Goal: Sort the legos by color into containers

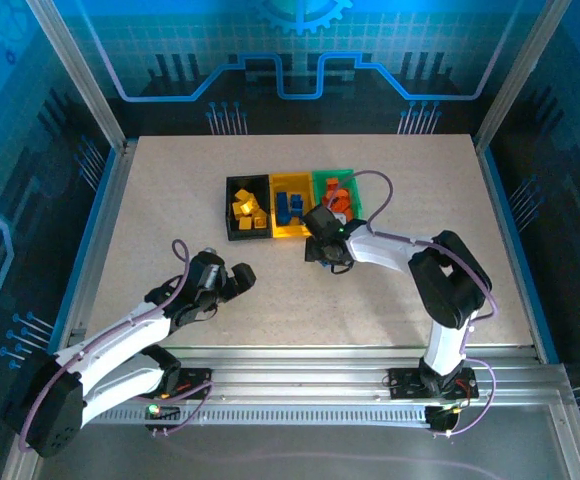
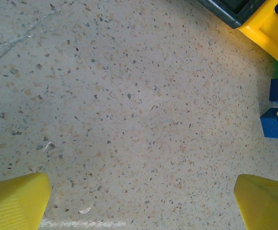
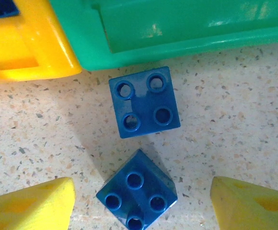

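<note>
Right gripper (image 3: pixel 139 196) spread — yellow legos (image 1: pixel 247 210) in black bin (image 1: pixel 230 210), blue legos (image 1: pixel 290 208) in yellow bin (image 1: pixel 290 232)

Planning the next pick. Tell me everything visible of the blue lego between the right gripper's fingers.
The blue lego is a square, glossy plastic brick, four studs up. It lies flat on the speckled table, turned diamond-wise, between the yellow fingers of the right gripper, touching neither. Another blue brick lies beyond.

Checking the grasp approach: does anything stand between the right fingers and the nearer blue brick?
Nothing visible. The nearer blue brick lies directly between the right gripper's fingers; the second blue brick sits beyond it, toward the green bin.
</note>
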Controlling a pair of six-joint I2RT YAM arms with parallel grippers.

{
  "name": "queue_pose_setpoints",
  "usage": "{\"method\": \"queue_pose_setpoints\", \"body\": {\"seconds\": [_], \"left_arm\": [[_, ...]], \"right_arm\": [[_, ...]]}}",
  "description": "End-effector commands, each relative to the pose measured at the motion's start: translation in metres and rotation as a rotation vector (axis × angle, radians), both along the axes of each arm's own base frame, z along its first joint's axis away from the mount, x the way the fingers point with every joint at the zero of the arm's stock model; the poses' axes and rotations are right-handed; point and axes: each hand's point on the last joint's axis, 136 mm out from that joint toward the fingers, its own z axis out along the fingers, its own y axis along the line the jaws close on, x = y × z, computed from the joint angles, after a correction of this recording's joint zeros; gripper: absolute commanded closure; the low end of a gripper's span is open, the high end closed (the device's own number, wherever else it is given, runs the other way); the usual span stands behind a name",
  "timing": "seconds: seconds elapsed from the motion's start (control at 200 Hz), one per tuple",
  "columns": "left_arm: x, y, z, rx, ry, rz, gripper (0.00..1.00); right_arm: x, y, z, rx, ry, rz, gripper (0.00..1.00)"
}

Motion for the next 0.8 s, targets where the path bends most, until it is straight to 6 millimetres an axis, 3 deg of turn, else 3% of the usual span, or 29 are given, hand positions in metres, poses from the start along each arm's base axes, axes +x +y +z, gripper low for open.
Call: {"method": "queue_pose_setpoints", "body": {"seconds": [0.0, 0.285, 0.445, 0.64, 0.795], "left_arm": [[0.002, -0.002, 0.005, -0.019, -0.012, -0.006, 0.01], [0.002, -0.002, 0.007, -0.011, -0.013, -0.01, 0.01], [0.003, -0.003, 0.008, -0.014, -0.015, -0.012, 0.01], [0.002, -0.002, 0.007, -0.008, -0.009, -0.014, 0.01], [0.001, -0.002, 0.006, -0.015, -0.009, -0.015, 0.01]], "right_arm": [[0.001, -0.005, -0.015, 0.009, 0.063, -0.018, 0.28], [0.0, -0.014, -0.02, 0.002, 0.077, -0.034, 0.46], [-0.002, -0.012, -0.011, 0.029, 0.057, 0.011, 0.53], [-0.011, -0.004, 0.031, 0.09, -0.02, 0.114, 0.54], [-0.002, 0.024, 0.078, 0.148, -0.116, 0.218, 0.53]]}}
